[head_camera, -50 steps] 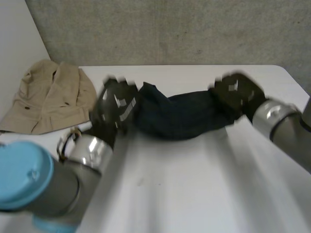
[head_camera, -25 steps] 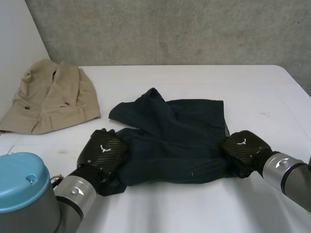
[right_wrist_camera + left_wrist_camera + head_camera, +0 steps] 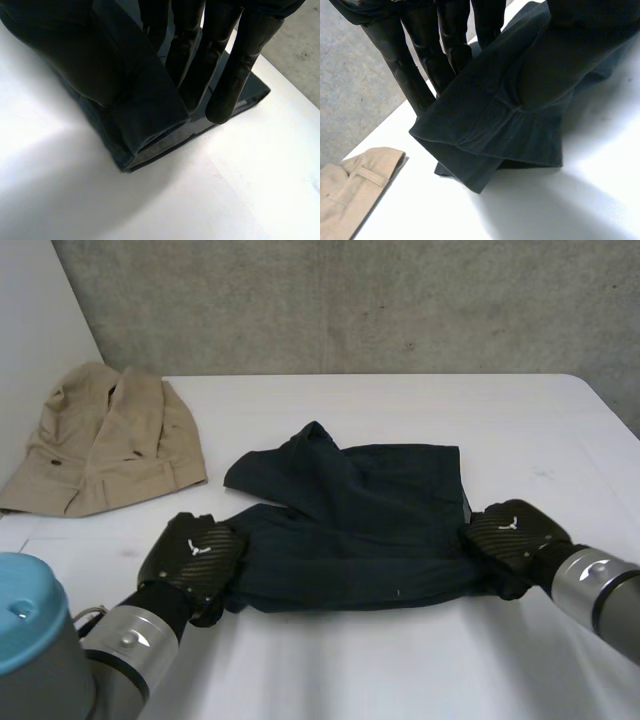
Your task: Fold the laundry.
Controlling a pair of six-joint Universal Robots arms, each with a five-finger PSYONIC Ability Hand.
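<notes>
The dark navy garment (image 3: pixel 350 530) lies on the white table (image 3: pixel 400 670), near the beige garment (image 3: pixel 105 440) but not touching it, nearer the robot than that piece. Its end toward the robot lies fairly flat; the end farther off is bunched, with a flap turned over at the corner closest to the beige garment.

The left hand (image 3: pixel 195 555) holds the near corner on the beige garment's side. In the left wrist view its straight fingers (image 3: pixel 420 50) sit behind a doubled, stitched hem, pinching it against the thumb. The right hand (image 3: pixel 510 535) pinches the near corner on the side away from the beige garment the same way.

The fabric looks soft, light and limp, so it will probably sag between the two holds. The hemmed corners, where the layers are thickest, look like the firmest places to grip.
</notes>
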